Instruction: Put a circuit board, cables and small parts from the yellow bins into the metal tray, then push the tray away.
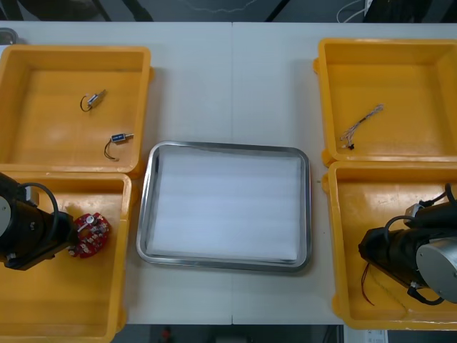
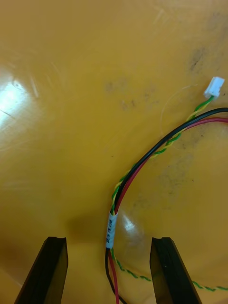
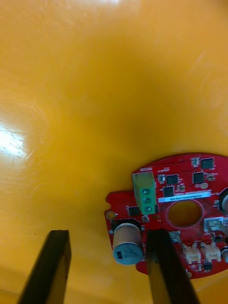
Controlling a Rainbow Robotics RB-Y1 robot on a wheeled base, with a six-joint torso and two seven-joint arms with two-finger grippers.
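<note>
Both arms are down in the near bins. The metal tray (image 1: pixel 227 147) sits between the bins on the table (image 1: pixel 232 78), white inside with nothing in it yet, so I'd say the task is right at the beginning.

The left pincer (image 3: pixel 107 235) is spread wide, low over the floor of the near-left bin (image 1: pixel 64 318). The red circuit board (image 3: pixel 187 190) lies flat there, but it isn't centred. It's off toward one finger, and only its edge with the grey capacitor (image 3: pixel 127 242) sits in the gap. The board looks light and stiff, and flat on a smooth bin floor it'll probably skate if nudged. I'd pinch it across the rim rather than squeeze the capacitor or the green terminal block (image 3: pixel 145 194). Those solder joints look like the fragile bit.

The right pincer (image 2: pixel 109 240) is also spread, in the near-right bin (image 1: pixel 357 207), and it's lined up much better. The cable bundle (image 2: pixel 142 166) of black, red and a twisted yellow-green pair runs straight between the fingers. It should weigh next to nothing and be floppy, so the loose end with the white plug (image 2: pixel 214 88) will likely drag and swing. The best grip is the white label sleeve (image 2: pixel 110 230), where the wires are held together.

Two small metal parts (image 1: pixel 91 101) are in the far-left bin, and a thin cable (image 1: pixel 360 121) lies in the far-right bin.
</note>
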